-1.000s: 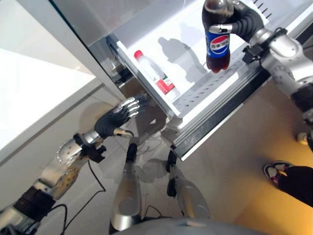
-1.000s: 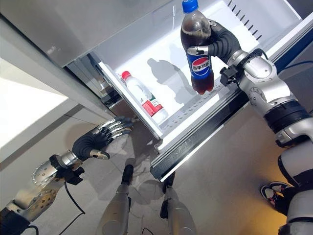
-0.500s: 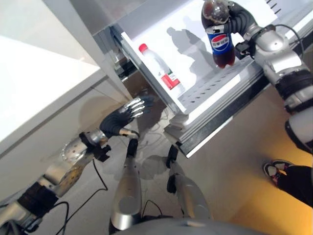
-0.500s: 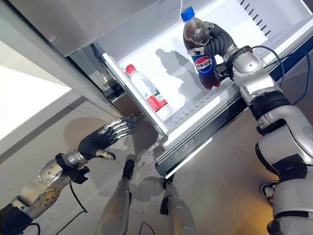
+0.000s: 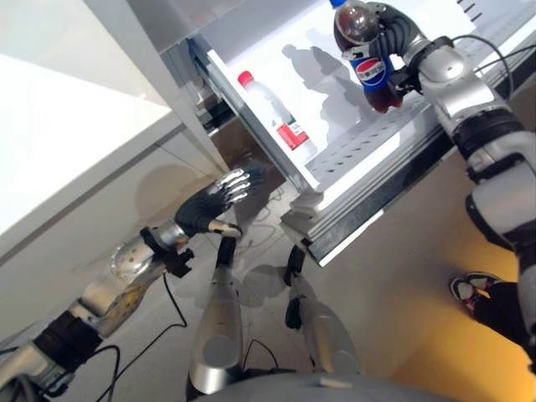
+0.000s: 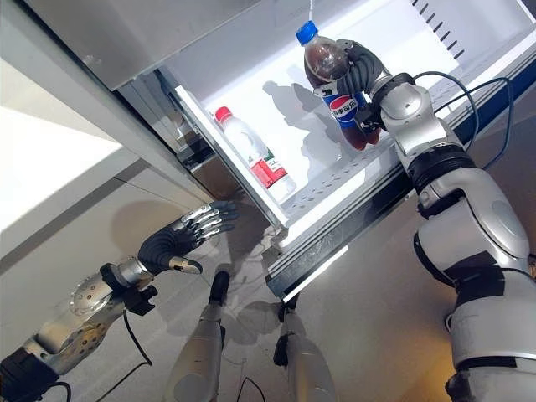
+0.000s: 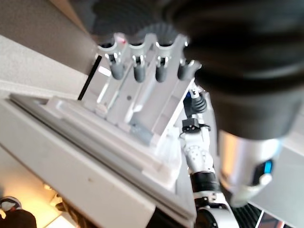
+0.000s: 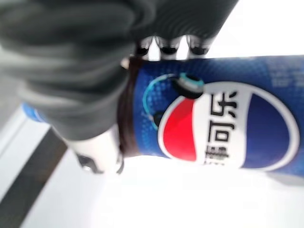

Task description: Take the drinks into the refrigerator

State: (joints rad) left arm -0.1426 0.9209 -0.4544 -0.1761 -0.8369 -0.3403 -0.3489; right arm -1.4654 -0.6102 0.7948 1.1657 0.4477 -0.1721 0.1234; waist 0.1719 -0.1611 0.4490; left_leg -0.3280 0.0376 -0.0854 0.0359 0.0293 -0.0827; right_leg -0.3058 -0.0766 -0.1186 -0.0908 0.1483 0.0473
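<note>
A dark cola bottle point(image 6: 335, 96) with a blue cap and blue label hangs over the white inside of the open refrigerator drawer point(image 6: 331, 197). My right hand point(image 6: 362, 71) is shut round its upper part; the label point(image 8: 213, 128) shows close up in the right wrist view. A clear water bottle point(image 6: 251, 159) with a red cap and red label lies on its side in the drawer near the left wall. My left hand point(image 6: 172, 243) hovers open, fingers straight, below and left of the drawer's front corner, holding nothing. Its fingers point(image 7: 137, 71) point toward the drawer's underside.
The drawer's front rail point(image 5: 335, 226) juts out over the floor. A white cabinet panel point(image 5: 75, 134) stands to the left. A person's shoe point(image 5: 473, 293) shows on the floor at the lower right.
My right hand has carried the cola bottle lower over the drawer. The left hand has barely moved.
</note>
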